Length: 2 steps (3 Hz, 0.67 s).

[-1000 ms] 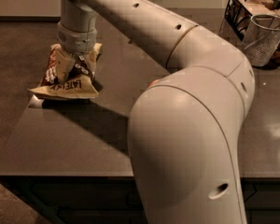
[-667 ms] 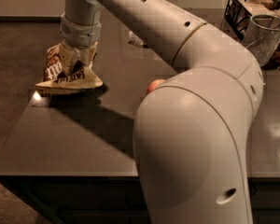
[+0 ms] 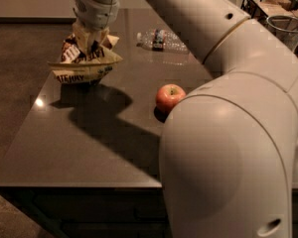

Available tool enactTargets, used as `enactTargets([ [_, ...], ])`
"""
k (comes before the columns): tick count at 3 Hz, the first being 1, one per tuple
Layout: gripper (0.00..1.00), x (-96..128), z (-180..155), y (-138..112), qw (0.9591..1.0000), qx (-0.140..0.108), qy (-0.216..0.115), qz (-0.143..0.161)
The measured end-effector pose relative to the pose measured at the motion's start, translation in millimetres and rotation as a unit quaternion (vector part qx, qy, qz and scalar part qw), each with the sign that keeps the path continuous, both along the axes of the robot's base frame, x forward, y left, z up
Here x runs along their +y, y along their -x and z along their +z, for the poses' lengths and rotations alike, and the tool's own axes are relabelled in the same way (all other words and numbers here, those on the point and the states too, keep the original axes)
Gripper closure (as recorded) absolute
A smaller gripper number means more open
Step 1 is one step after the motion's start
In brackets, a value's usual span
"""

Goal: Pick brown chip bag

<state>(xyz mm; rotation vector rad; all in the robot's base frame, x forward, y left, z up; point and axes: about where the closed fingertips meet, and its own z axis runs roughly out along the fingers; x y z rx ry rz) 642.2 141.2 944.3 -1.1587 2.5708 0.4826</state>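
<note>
Item: one dark grey-brown stone-look desk [image 3: 89, 148], seen from its near edge. Item: one two-finger gripper [image 3: 92, 42] on a cream robot arm [image 3: 223, 133], located over the far left corner of the desk, pointing downward; fingers clenched on the top of the bag listed next. Item: one crumpled brown chip bag [image 3: 84, 66], dark brown middle with white script, cream-tan ends with dark block lettering, hanging from the gripper near the left edge; its lower end appears just clear of the surface, with a broad dark shadow on the desk below it. Item: one round red-and-yellow apple [image 3: 170, 97], upright, about mid-desk, well apart from the bag and just beside the arm's large elbow housing. Item: one clear plastic bottle [image 3: 161, 39], lying on its side by the far edge. Item: one black wire basket [image 3: 268, 4], far right corner. Item: one grey mesh cup [image 3: 285, 31], just in front of the basket, right edge.
</note>
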Motion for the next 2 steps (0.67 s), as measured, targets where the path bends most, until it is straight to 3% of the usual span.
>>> enactTargets([
  [1, 1.00, -5, 33, 1, 0.9990, -0.028, -0.030, 0.019],
  [2, 1.00, -14, 78, 4, 0.9941, -0.070, -0.063, 0.054],
])
